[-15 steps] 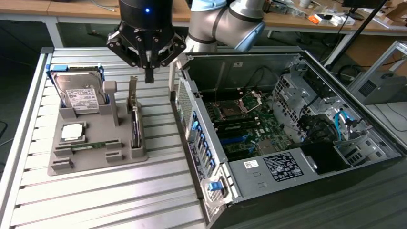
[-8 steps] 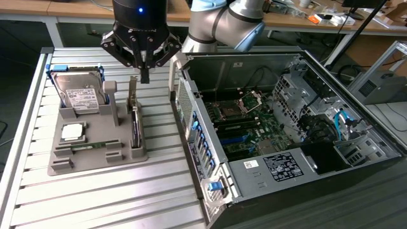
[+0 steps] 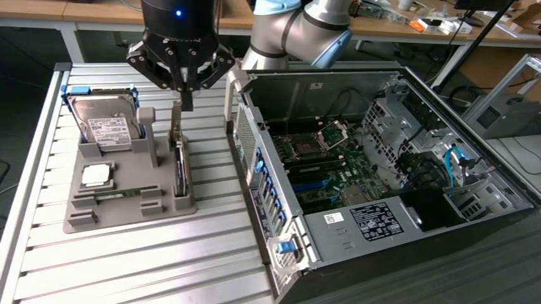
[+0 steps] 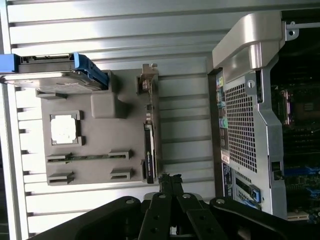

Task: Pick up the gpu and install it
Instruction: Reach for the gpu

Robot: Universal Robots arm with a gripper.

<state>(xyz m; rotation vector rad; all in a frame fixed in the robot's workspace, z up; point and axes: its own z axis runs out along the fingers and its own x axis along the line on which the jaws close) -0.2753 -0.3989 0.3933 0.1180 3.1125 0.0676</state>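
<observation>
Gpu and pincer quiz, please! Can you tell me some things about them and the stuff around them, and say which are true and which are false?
1. The gpu stands on its edge in the gray tray. True.
2. The pincer is holding the gpu. False: it is shut with nothing in it and hangs over the tray, close above the gpu.
3. The computer case is open, so you can see inside. True.
4. The hard drive is inside the computer case. False: it stands in the gray tray, on the far side of the gpu from the case.
</observation>
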